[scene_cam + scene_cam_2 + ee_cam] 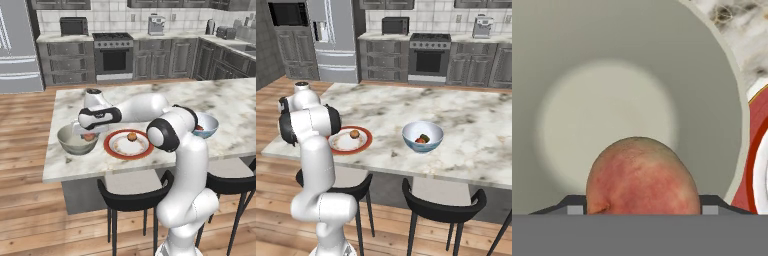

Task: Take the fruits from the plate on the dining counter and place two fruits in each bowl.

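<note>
over the smooth grey bowl point(627, 75), pincer point(89, 135) grips a round mottled red fruit point(643, 176).

Reddish fruit point(643, 176) above grey bowl point(587, 60)

White glossy arm point(185, 165), rounded tubular links, black joint discs and collars; black band on wrist housing; pale grey hand.

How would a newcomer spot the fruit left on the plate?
On the marbled dining counter, find the red-rimmed plate between the grey bowl and the blue-white bowl. The orange-brown fruit sits alone on it; the other fruits are in a bowl or the gripper.
</note>
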Motion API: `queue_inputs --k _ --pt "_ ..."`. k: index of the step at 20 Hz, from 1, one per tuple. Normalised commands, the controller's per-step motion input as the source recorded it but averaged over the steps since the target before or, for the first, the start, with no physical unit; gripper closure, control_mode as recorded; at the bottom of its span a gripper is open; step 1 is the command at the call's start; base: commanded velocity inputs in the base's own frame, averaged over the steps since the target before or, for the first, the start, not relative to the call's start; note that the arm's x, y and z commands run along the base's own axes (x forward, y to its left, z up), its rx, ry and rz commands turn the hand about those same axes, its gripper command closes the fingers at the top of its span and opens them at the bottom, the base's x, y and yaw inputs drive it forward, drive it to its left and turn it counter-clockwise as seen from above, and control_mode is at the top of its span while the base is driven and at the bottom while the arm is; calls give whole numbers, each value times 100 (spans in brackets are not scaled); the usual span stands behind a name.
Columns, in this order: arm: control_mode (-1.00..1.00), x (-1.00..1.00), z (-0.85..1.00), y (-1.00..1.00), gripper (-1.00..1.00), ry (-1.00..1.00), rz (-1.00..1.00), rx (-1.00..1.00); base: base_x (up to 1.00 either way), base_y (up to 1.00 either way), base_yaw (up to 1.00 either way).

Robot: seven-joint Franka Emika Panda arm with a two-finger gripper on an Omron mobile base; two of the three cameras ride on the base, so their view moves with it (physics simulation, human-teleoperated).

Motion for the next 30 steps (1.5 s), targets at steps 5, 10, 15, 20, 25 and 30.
queue_inputs --k 5,10,15,20,25,30 --pt "-100 0 -1 1 -100 0 2 0 0 0 0" --pt "-100 0 0 0 -100 0 0 0 0 0 0" --pt "-100 0 0 0 -100 0 0 0 0 0 0" --pt "-100 0 13 -4 -100 0 0 0 0 0 0" --pt "-100 -35 63 -37 -100 0 0 0 0 0 0" --pt "-100 -23 28 -99 -100 -2 0 0 0 0 0"
